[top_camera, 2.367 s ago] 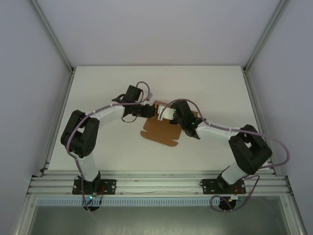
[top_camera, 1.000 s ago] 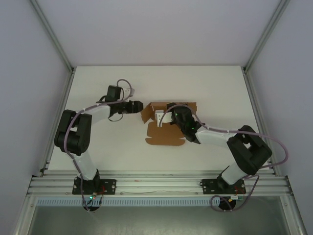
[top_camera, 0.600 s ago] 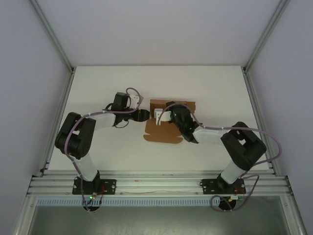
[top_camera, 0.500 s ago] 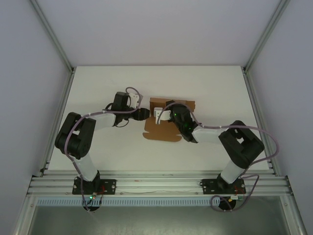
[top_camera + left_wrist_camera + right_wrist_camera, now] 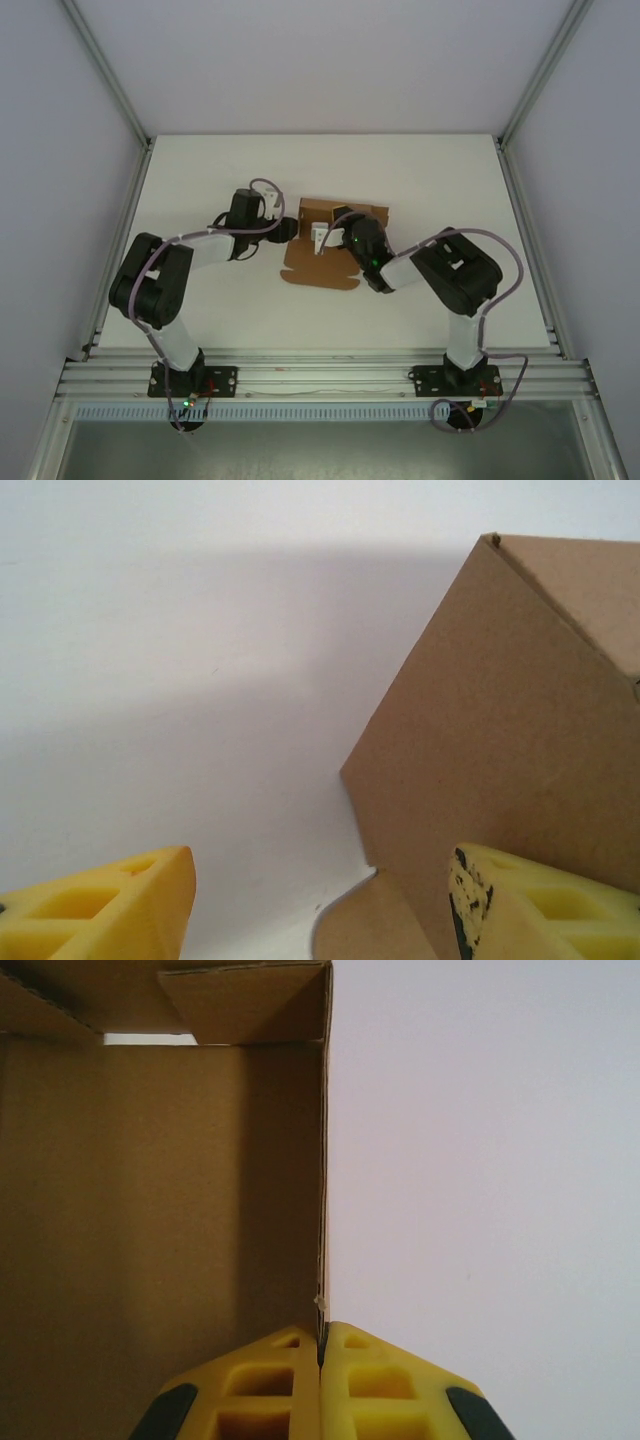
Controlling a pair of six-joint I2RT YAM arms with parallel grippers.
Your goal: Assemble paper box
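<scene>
On a white worktop (image 5: 430,180), the right arm's fingers (image 5: 321,1345) are pinching shut on the thin edge of an upright side wall of the brown paper box (image 5: 312,272), with the box's open inside lying to one side of them. The left arm's fingers (image 5: 291,231) are standing spread wide at the box's left side, holding nothing. An outer cardboard wall is rising just beside one yellow finger; whether they are touching cannot be told. The box is sitting near the middle of the worktop, between the two arms, its walls partly raised.
</scene>
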